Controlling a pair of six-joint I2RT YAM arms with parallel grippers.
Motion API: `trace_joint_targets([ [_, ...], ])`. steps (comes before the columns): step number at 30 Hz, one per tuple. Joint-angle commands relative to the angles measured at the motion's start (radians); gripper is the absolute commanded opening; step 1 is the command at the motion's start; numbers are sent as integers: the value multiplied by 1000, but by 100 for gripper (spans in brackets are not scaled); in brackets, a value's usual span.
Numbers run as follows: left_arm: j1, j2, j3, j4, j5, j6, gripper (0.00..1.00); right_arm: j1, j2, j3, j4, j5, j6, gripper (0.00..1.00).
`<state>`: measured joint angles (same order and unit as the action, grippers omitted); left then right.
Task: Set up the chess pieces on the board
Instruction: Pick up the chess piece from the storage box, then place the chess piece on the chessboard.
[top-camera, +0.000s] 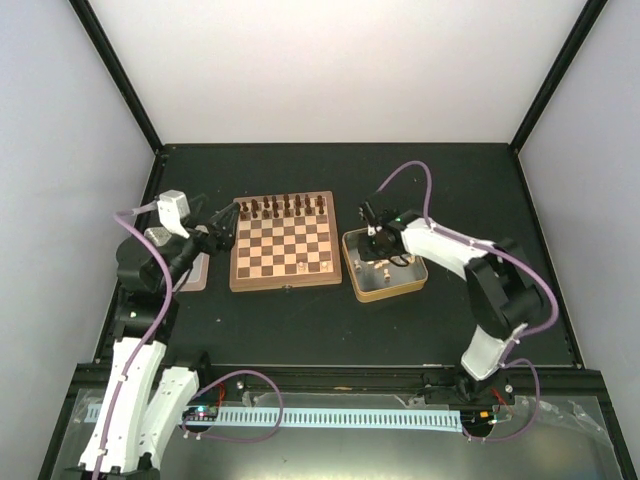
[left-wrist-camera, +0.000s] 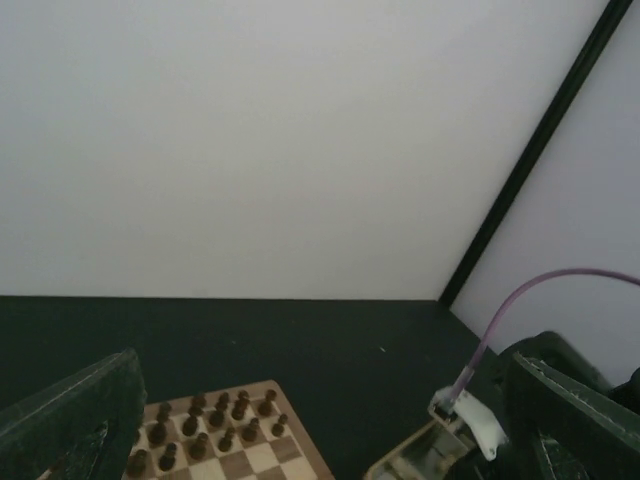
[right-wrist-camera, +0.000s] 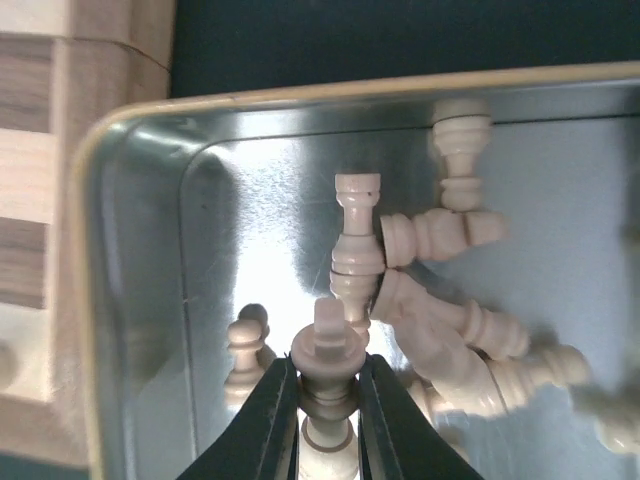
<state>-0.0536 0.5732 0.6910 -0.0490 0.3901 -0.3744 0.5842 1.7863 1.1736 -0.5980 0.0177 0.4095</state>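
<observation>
1 board (top-camera: 283, 255) and 1 tin (right-wrist-camera: 130, 250) are counted. 2 rows of dark chessmen (top-camera: 272, 208) are seen, exact no. unclear. 2 pale chessmen are counted on the squares, approx. 8 pale chess pieces (right-wrist-camera: 357, 240) in the tin.

Pale chess pieces (right-wrist-camera: 357, 235) heaped right of the checked wooden board (top-camera: 270, 250)
Most lie toppled; two sit on near squares.
</observation>
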Motion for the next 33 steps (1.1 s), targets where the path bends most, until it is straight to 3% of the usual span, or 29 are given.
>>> trace_joint_targets([
  [1,2,64,-2,72,154,-95,98,-4,-192,-71,154,19,22,12],
  [6,-28,205,4,118,337,-226,95,-6,-307,-142,288,-94,-9,12],
  [12,-126,356,63,103,466,-339,90,-4,-390,-209,513,-506,-152,12],
  [17,-215,450,125,42,520,-412,89,3,-412,-190,576,-760,-265,12],
  [25,-252,565,218,-53,589,-468,83,65,-381,-70,430,-787,-459,12],
  [33,-266,631,254,-154,608,-389,58,119,-321,41,287,-723,-541,12],
])
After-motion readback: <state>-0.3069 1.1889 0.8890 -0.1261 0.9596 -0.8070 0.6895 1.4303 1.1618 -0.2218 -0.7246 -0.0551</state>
